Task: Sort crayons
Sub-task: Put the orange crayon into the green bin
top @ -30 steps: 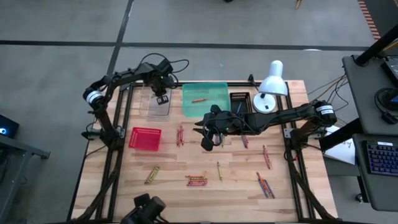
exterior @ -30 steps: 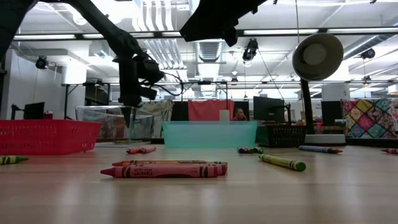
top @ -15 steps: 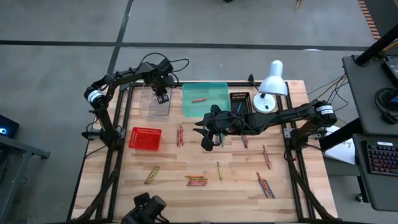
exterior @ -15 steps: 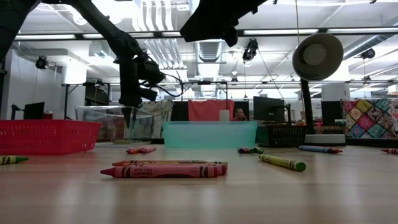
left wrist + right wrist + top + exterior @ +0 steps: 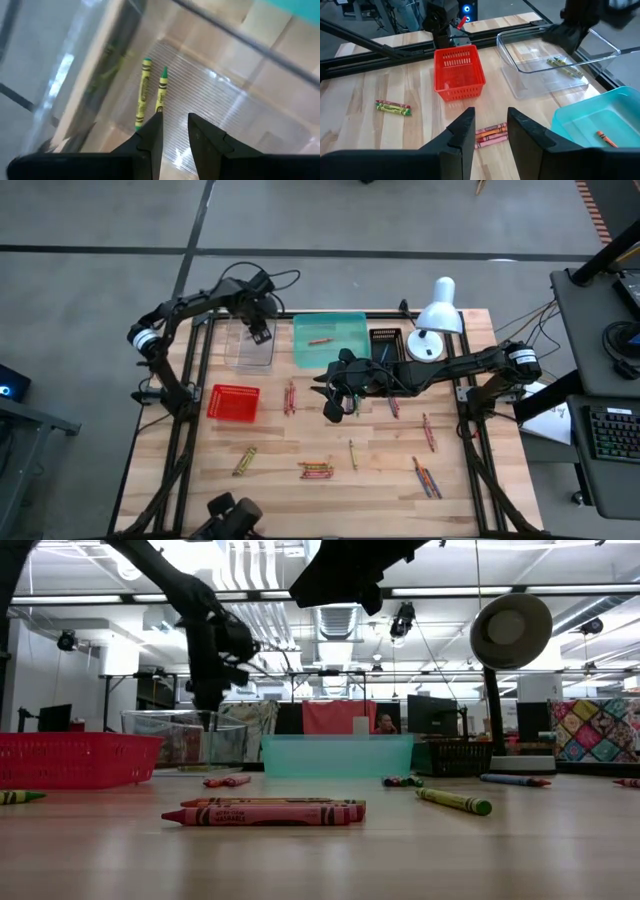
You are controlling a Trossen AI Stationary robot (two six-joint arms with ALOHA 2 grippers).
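Clear plastic bin [image 5: 249,348]: held two yellow-green crayons [image 5: 151,95] side by side on its floor, directly below the left gripper [image 5: 175,131], whose fingers stood parted and empty. Risk: withdrawing low could clip the bin wall and shift it.

Right gripper [image 5: 490,127]: fingers apart, nothing held, hovering above the red crayons [image 5: 491,134] on the table [image 5: 270,455]. Risk: a descent off-centre could pinch two at once or roll them. Other crayons lay mostly in small groups.

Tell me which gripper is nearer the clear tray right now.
Left. The left gripper hangs directly over the clear tray, open, with two crayons lying in it. The right gripper hovers over mid-table, in front of the teal tray.
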